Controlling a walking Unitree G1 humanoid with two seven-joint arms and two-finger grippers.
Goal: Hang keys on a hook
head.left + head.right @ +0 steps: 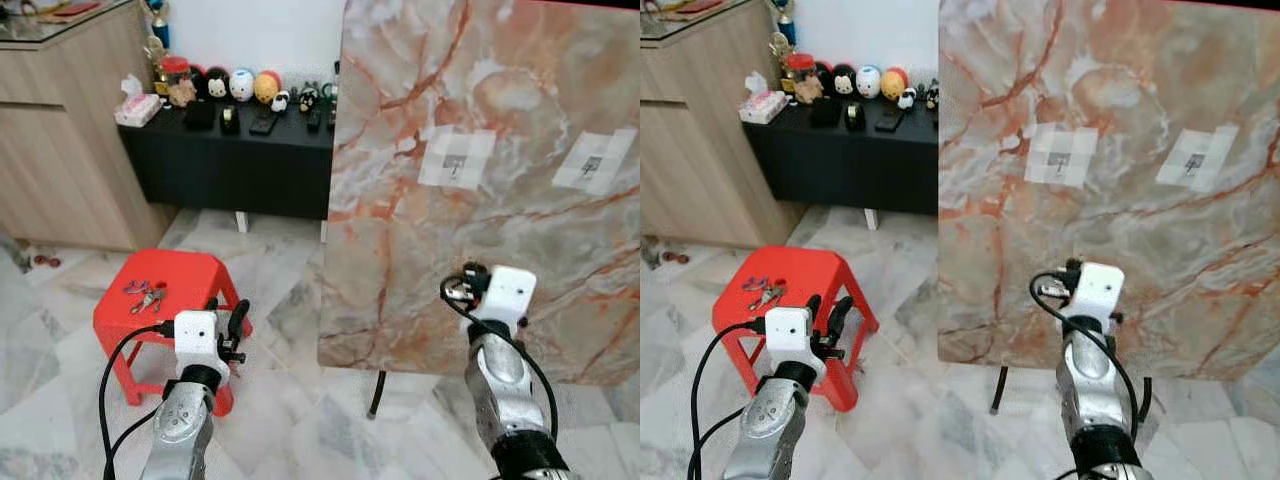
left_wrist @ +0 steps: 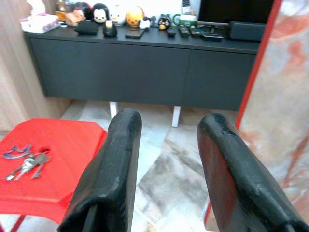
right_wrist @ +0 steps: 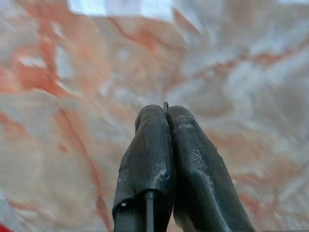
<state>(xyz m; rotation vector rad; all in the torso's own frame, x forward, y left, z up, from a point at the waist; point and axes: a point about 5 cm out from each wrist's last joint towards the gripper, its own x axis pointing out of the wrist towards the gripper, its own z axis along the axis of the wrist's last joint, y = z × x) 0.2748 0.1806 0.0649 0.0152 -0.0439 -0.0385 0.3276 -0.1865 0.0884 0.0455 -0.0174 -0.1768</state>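
In the left eye view, the small bunch of metal keys [image 1: 146, 297] lies on top of the red plastic stool [image 1: 190, 275], toward its left side, on the marble floor. The left claw [image 1: 226, 330] hangs in front of the stool's right front corner, near the keys but apart from them, its two black fingers spread and holding nothing. To the right stands a large marble-patterned board [image 1: 480, 230] with two small hooks mounted on pale taped squares, one nearer the middle [image 1: 456, 160] and one toward the right edge [image 1: 595, 163]. The right claw [image 1: 462, 283] is raised in front of the board's lower part, well below both hooks. A black low cabinet [image 1: 240, 160] with figurines sits against the back wall

The right eye view shows the same layout: keys on the stool, left claw just off the stool's front edge

In the left wrist view, the spread fingers [image 2: 116, 164] frame the floor, with the keys [image 2: 26, 162] lying off to one side on the stool top, not between the fingers

In the right wrist view, the right claw's fingers [image 3: 149, 154] are pressed together with a small metal piece, likely a key ring, held between their tips, facing the board's surface

By my reading, the task is under way: the right claw already seems to hold a key ring in front of the board, so raising it to a hook and hanging it remain
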